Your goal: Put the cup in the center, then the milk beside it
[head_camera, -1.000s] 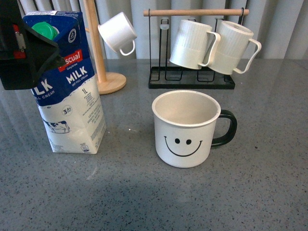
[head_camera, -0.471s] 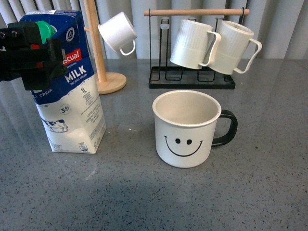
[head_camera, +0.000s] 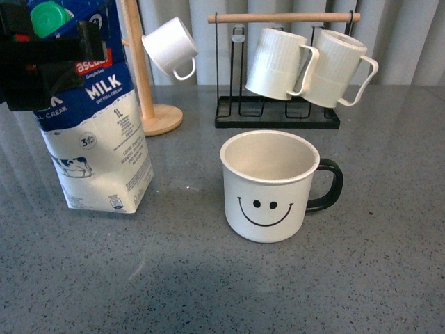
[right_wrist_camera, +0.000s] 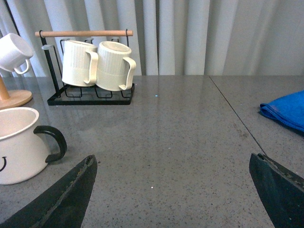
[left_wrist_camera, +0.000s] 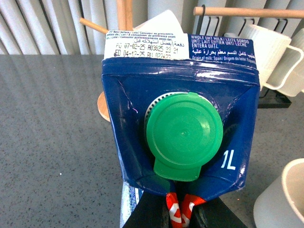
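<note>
White enamel smiley cup [head_camera: 268,188]: upright mid-tabletop [head_camera: 208,292], first step judged done. Left of it, well apart: Pascual milk carton [head_camera: 104,139], tilted, pinched near green cap [left_wrist_camera: 184,130] by left gripper [head_camera: 49,69], probably for carrying toward cup. Right gripper [right_wrist_camera: 172,164]: spread wide, empty, kept clear. Against frame half a second earlier: carton base higher, lean stronger, slight shift left; cup unmoved.

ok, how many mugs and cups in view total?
4. Smiley cup mid-table; two ribbed cream mugs on the black rack behind it; small white cup on the wooden stand. None seems hidden.
</note>
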Action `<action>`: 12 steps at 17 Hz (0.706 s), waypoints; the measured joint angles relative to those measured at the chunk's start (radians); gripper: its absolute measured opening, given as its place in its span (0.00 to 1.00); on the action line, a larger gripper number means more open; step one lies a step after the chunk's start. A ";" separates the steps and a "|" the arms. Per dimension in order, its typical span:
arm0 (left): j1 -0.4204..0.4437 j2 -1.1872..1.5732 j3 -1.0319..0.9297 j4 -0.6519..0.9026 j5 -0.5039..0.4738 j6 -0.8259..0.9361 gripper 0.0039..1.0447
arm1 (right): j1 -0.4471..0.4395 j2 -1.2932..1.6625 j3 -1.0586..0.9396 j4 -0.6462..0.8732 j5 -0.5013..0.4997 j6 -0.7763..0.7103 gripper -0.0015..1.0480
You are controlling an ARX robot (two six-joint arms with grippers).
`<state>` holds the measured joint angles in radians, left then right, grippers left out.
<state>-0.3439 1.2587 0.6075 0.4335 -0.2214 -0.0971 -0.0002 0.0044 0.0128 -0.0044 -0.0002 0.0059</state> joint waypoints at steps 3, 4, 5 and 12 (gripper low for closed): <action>-0.105 0.006 0.016 0.009 -0.084 -0.014 0.03 | 0.000 0.000 0.000 0.000 0.000 0.000 0.94; -0.129 0.024 0.026 0.017 -0.104 -0.027 0.03 | 0.000 0.000 0.000 0.000 0.000 0.000 0.94; -0.151 0.044 0.032 0.026 -0.121 -0.037 0.03 | 0.000 0.000 0.000 0.000 0.000 0.000 0.94; -0.224 0.138 0.039 0.065 -0.183 -0.106 0.03 | 0.000 0.000 0.000 0.000 0.000 0.000 0.94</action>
<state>-0.5678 1.3968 0.6468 0.4988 -0.4046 -0.2035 -0.0002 0.0044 0.0128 -0.0040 -0.0002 0.0059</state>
